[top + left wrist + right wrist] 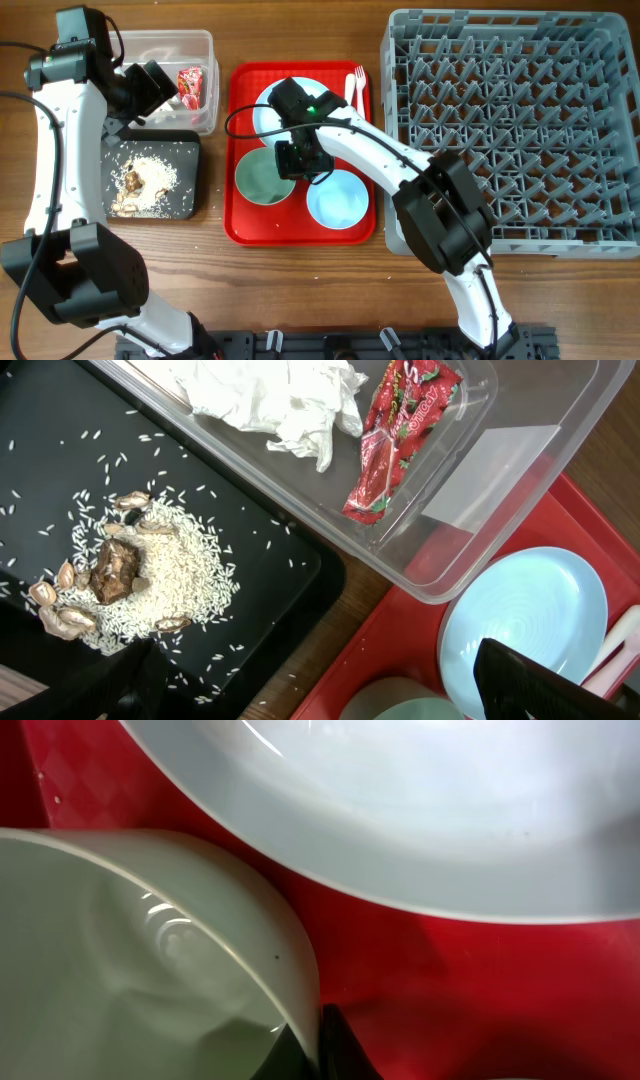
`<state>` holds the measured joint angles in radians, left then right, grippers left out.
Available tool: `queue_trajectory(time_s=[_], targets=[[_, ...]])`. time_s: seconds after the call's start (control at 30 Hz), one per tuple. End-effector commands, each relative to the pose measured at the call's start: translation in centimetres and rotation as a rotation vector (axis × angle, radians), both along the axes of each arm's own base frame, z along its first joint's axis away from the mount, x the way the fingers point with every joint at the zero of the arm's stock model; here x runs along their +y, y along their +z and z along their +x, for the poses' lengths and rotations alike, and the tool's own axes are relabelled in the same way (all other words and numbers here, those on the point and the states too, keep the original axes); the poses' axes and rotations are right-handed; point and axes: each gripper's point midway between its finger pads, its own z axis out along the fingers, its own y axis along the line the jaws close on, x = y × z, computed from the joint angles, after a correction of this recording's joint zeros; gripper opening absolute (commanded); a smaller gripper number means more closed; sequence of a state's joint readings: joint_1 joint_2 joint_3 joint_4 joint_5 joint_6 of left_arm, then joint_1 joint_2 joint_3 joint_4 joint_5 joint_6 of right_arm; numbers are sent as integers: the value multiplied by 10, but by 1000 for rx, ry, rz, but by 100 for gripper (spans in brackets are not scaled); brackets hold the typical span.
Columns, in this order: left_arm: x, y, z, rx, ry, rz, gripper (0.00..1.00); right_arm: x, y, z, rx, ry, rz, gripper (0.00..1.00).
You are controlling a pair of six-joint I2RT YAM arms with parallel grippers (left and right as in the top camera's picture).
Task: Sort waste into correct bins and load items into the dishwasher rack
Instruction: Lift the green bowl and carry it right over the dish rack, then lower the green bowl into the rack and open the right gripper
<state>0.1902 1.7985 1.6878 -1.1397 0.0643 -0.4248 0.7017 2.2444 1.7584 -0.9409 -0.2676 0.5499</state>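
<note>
Item: bowl (262, 178), pale and glossy, on the left half of the red tray (240, 225), close beside the plate (262, 110) and the other bowl (338, 198). Judged rigid, light and slick. The thin rim is the natural hold, one finger inside and one outside, and it would likely tip if lifted from one edge. Right hand (300, 160): low at that rim, a dark fingertip (340, 1055) against the wall; whether it is closed on the bowl cannot be told. Left hand (150, 88): over where the clear tub (205, 60) meets the black tray (190, 205), fingers (540, 680) wide apart, holding nothing. Markings: none seen on the bowl; the wrapper (395, 440) in the tub carries white lettering on red print, not legible. Rack (510, 130): on the table (300, 290), right of the red tray.
</note>
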Motion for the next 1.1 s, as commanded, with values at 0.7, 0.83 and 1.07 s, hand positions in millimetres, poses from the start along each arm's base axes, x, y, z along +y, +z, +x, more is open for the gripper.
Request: queue_trajectory(time_s=[0.7, 0.83, 1.07], targets=[[2, 11, 2, -31, 12, 12, 100, -314, 270, 140, -966, -733, -797, 4], [2, 11, 2, -31, 12, 12, 100, -327, 260, 162, -991, -659, -991, 4], [2, 11, 2, -31, 12, 12, 100, -327, 227, 194, -937, -415, -1258, 4]])
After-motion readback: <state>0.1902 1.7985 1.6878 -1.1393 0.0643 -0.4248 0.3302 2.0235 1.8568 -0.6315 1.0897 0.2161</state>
